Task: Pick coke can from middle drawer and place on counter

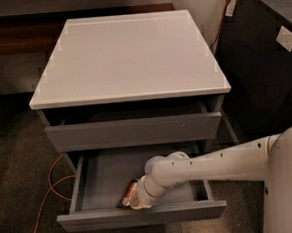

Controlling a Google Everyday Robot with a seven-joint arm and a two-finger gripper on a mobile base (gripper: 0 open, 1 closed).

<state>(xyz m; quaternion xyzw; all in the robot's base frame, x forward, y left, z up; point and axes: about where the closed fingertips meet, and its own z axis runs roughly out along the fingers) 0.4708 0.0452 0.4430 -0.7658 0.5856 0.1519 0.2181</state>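
The grey drawer cabinet (54,126) fills the middle of the room, and its white table (131,54) is a broad, smooth, roughly square slab with a thin edge. To the right of it stands a tall black box (262,65) with a small white label (286,38) on its side. The robot's pale rounded body (290,188) takes up the lower right corner. From it the white arm (219,164) reaches leftward and dips over the right side of the pulled-out drawer. Under the table the upper drawer (132,132) is open only a little, with a dark gap above its flat grey front. Below that the middle drawer (100,177) is drawn well out towards me, its grey floor in plain sight and its front panel lowest in view. The floor (14,163) around the cabinet is dark and speckled, and an orange cable (47,201) runs across it at the left, curving close by the drawer's left side. The arm's bulky wrist bends down inside the drawer, and the tool (137,200) sits low near the inner face of the front panel, about mid-width. The tool is shut; whether it is clamped on anything I cannot tell, as the wrist hides it. The coke can (127,194) is in the middle drawer, tilted over with its dark-red side showing, right against the tool's left side and close to the front panel.
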